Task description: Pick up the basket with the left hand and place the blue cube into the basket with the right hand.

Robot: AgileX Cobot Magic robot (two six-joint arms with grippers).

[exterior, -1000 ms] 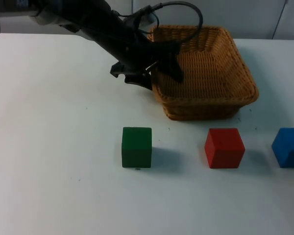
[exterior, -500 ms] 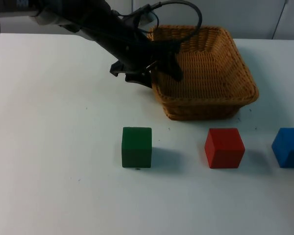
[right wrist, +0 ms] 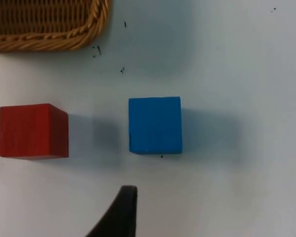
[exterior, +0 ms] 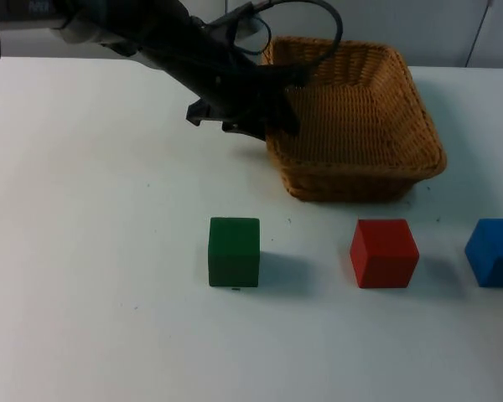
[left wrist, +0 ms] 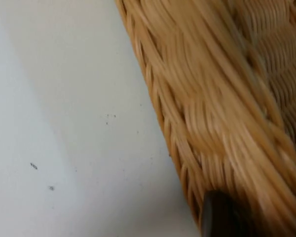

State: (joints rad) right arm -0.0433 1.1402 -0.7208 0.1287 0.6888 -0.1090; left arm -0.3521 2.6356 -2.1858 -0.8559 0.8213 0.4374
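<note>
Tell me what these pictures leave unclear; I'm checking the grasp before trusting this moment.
- Left hand, top view: its fingers sit at the woven wicker basket rim, hidden by the black arm; the grip cannot be confirmed.
- Left wrist view: motion blurs the basket wall.
- Blue wooden cube, top view: cut off by the picture's edge; whole in the right wrist view.
- Right hand: one fingertip shows near the blue cube; open or shut is unclear.

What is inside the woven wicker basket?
The square woven wicker basket holds no cube; its woven floor shows bare. The left gripper, shut on its rim, covers one inner corner.
</note>
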